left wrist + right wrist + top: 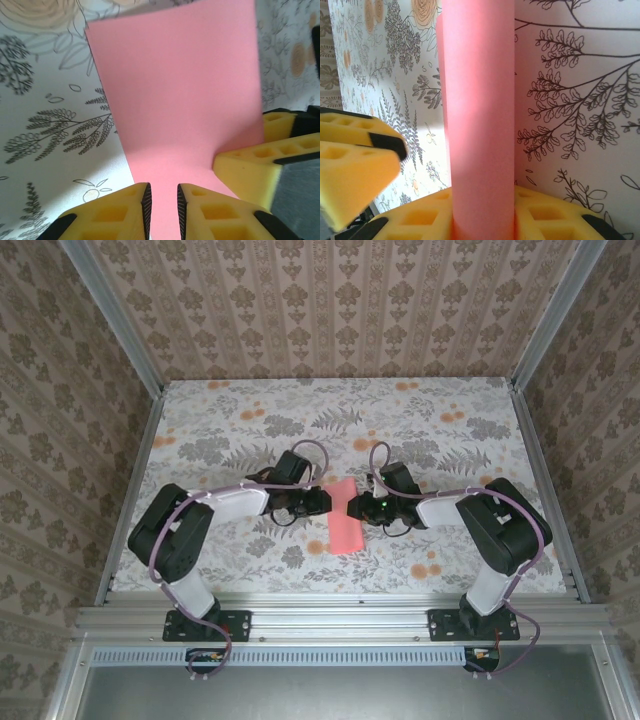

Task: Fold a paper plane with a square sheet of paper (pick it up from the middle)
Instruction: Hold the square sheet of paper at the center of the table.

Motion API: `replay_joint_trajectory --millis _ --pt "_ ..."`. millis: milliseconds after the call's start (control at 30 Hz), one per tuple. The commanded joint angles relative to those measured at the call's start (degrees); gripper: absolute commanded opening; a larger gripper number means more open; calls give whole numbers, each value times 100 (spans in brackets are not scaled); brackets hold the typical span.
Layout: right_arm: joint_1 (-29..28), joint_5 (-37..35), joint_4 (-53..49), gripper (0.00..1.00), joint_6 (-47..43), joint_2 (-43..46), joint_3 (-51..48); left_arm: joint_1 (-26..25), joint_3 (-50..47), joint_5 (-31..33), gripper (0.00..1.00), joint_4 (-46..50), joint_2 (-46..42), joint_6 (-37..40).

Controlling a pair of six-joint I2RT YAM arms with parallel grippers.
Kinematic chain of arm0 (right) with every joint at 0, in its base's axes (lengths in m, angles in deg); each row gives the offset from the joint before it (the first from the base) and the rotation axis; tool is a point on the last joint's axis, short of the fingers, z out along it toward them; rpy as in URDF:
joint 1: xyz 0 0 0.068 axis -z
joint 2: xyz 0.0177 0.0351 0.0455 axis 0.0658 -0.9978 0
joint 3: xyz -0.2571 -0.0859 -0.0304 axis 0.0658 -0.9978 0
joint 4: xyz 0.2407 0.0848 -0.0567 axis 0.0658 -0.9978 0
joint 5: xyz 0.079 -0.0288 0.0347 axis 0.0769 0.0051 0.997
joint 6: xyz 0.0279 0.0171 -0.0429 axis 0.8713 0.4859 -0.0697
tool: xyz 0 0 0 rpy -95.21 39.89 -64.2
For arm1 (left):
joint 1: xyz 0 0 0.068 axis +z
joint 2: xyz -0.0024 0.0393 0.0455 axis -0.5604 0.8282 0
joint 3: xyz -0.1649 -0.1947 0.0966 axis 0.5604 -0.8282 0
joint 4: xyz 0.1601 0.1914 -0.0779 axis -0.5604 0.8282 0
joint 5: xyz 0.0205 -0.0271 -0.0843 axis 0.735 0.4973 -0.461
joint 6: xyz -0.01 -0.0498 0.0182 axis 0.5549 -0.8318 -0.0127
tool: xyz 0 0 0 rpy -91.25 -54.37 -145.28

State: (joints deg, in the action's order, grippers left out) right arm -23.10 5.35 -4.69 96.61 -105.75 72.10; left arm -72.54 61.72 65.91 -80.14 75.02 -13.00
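Position: paper (343, 517), folded to a strip with long axis near-to-far, lies mid-counter (200, 425) between tools, both arms equally near; right tool (356, 508) is closing on its right edge, left tool (321, 502) narrow at its left edge, grip unconfirmed.

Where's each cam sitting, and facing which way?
Top external: above and behind the bases, looking down at the table; both arms, left gripper and right gripper flanking the pink paper.
Left wrist: looks along its own yellow fingers onto the paper; right gripper's finger at right.
Right wrist: own fingers at bottom, paper up the centre; left gripper's finger at left.
Shared: all see the paper.
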Motion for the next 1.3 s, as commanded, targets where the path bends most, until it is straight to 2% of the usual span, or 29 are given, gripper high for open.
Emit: replay_joint_trajectory --millis 0,833,1267 --pt "49 125 -124 29 -107 -66 -108 127 62 17 24 278 -230 252" --pt "125 310 -61 26 -33 -4 -192 253 -6 -233 23 220 -287 305" --pt "129 294 -117 25 -78 -36 -159 -202 279 -446 18 -138 305 64"
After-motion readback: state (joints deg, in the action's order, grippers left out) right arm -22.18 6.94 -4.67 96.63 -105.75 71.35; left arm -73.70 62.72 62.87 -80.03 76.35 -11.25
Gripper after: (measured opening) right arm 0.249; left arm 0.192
